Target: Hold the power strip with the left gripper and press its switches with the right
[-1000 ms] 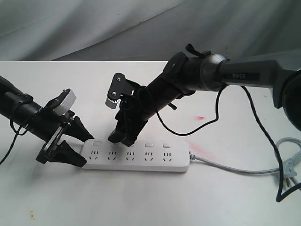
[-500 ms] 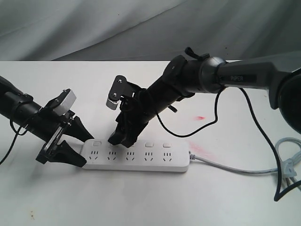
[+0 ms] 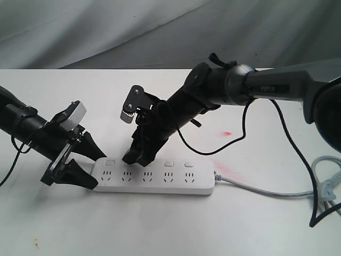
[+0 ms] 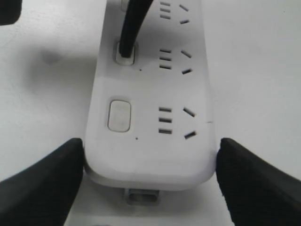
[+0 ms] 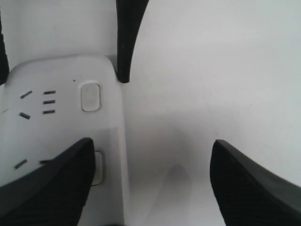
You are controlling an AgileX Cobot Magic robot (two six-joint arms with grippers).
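The white power strip (image 3: 160,179) lies flat on the table, sockets up. My left gripper (image 3: 97,169) is shut on its left end, and in the left wrist view both black fingers (image 4: 44,183) touch the strip's (image 4: 150,150) sides. My right gripper (image 3: 136,159) stands open above the strip, one fingertip (image 4: 126,44) resting on the second switch (image 4: 125,52). The first switch (image 3: 110,162) is uncovered and shows in both wrist views (image 4: 118,115) (image 5: 90,96). The other right finger (image 5: 256,183) hangs over bare table.
The grey cable (image 3: 266,191) runs from the strip's right end to a plug (image 3: 330,194) at the table's right edge. A red smear (image 3: 226,133) marks the white table. A grey cloth hangs behind.
The right arm's upper link has shifted slightly. Its fingertip stays on the second switch, and the left gripper and the strip have not moved.
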